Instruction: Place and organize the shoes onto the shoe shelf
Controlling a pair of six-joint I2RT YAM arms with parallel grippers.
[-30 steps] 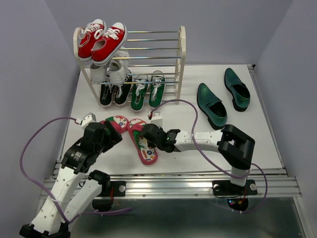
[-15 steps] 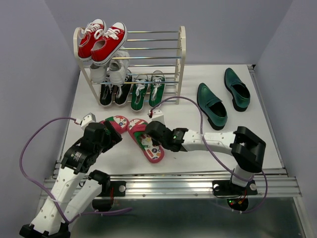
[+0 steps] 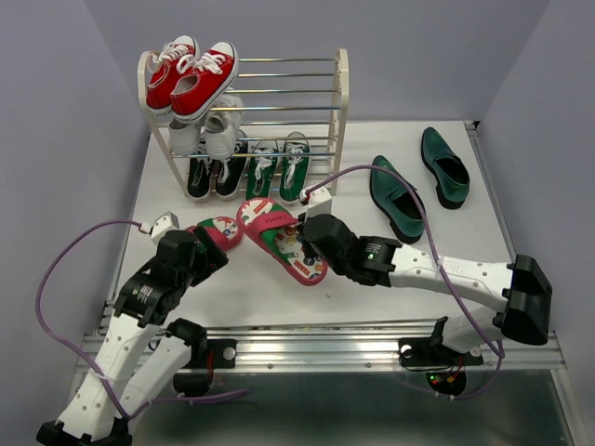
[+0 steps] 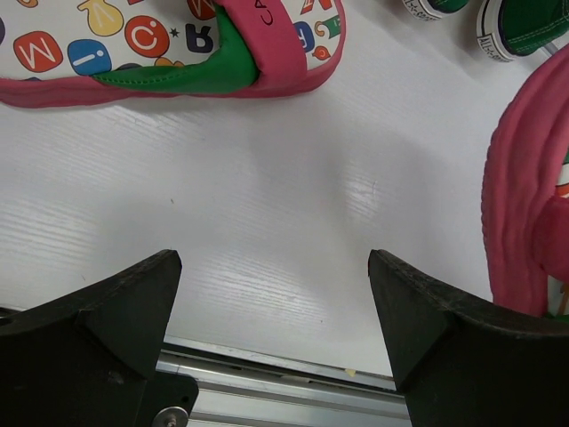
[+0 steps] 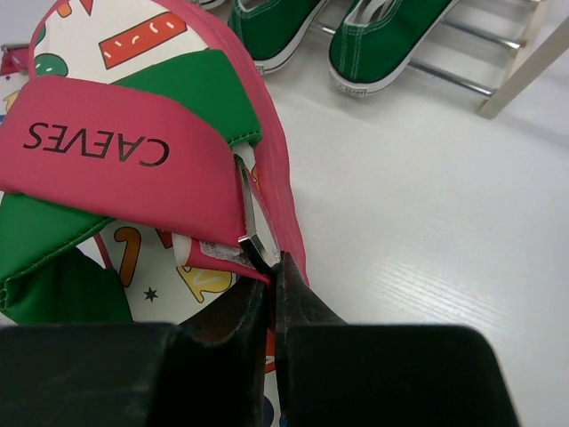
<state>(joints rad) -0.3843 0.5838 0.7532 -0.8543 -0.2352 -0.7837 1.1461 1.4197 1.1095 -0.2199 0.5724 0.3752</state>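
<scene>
flip-flop: moved farther toward shoe shelf since a second ago, apparently raised off tabletop; kept pinched by right hand; shelving pending.

Pink flip-flop just before shoe shelf

This looks like a robotics lab test cell: plain lavender walls close in a white table on the left, right and far sides. Robot arms are mounted on an aluminium rail at the near edge, trailing loose purple cables. The shoe shelf stands on the tabletop, far left.
</scene>
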